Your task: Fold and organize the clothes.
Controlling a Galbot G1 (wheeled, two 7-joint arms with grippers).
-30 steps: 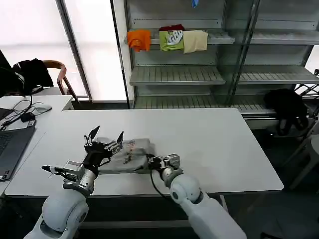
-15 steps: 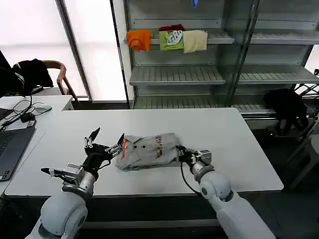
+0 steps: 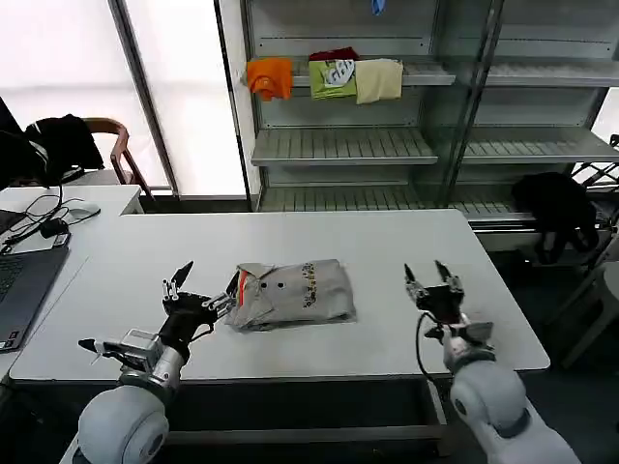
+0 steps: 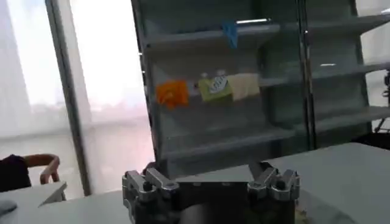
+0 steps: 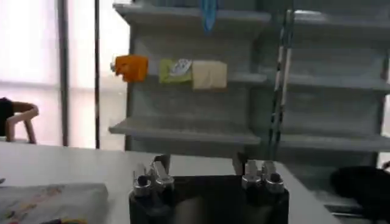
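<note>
I see the folded grey shirt [image 3: 293,293] at frame centre, its underside hidden; my left gripper [image 3: 202,291] beside it and right gripper [image 3: 430,281] lower right are both released.

From my right wrist camera: right gripper [image 5: 208,176] over the white table [image 5: 79,167], fingers spread apart. Grey shirt [image 5: 52,202] lies on the table to one side. Behind, shelving [image 5: 189,131] carries orange [image 5: 131,67], green [image 5: 175,70] and cream [image 5: 209,74] garments.

Lab or office, metal shelving [image 3: 343,145], laptop [image 3: 21,280]
</note>
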